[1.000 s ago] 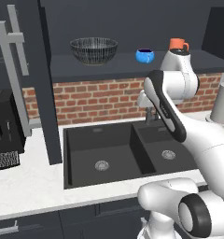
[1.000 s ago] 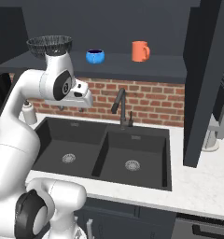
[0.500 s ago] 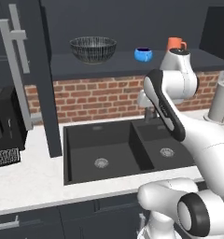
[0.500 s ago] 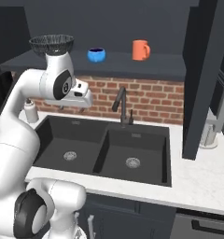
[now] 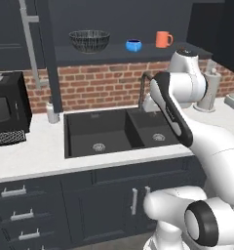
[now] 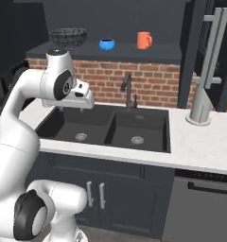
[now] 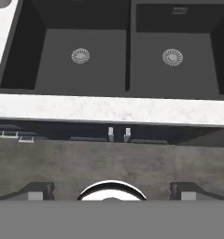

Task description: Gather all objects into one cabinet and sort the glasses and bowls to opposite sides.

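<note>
Dark kitchen, wide dark grey wall cabinet (image 5: 138, 54) shelf: dark patterned bowl (image 5: 89, 40) left, one bright-blue cup (image 5: 133, 46) and orange mug (image 5: 163, 39) right. Gripper (image 7: 112, 190) wide open, empty, over floor in front of sink (image 7: 128, 51). Second blue cup apparently outstanding.

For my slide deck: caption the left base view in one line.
Robot arm raised in front of a double sink, below a shelf holding a patterned bowl, blue cup and orange mug.
</note>
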Robot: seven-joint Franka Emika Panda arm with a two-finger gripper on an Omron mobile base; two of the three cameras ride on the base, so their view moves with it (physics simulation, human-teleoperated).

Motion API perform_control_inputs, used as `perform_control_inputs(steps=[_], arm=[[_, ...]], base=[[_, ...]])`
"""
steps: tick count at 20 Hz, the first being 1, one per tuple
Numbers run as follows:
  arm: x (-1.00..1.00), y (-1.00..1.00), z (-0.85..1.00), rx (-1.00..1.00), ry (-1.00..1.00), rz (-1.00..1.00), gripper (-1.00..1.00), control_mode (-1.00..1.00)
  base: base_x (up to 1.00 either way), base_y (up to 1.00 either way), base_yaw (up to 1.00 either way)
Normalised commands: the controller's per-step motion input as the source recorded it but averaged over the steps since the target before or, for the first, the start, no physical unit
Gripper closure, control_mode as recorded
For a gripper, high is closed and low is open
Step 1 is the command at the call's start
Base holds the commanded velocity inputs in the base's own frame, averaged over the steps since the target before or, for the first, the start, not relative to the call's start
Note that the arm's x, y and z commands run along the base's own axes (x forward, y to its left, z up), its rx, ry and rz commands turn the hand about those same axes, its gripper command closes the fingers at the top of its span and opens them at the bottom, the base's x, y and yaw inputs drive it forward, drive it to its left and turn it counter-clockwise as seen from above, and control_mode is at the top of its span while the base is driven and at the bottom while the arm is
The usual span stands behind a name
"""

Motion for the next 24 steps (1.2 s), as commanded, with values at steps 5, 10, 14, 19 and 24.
perform_control_inputs(steps=[5, 10, 14, 19, 24], arm=[[0.00, 0.00, 0.00, 0.00, 0.00, 0.00, -1.00, 1.00], [0.00, 0.00, 0.00, 0.00, 0.00, 0.00, -1.00, 1.00], [0.00, 0.00, 0.00, 0.00, 0.00, 0.00, -1.00, 1.00], [0.00, 0.00, 0.00, 0.00, 0.00, 0.00, -1.00, 1.00], [0.00, 0.00, 0.00, 0.00, 0.00, 0.00, -1.00, 1.00]], base=[[-0.71, -0.17, -0.01], [-0.56, -0.39, 0.00], [-0.34, -0.91, 0.00], [-0.03, -1.00, 0.00], [0.00, -1.00, 0.00]])
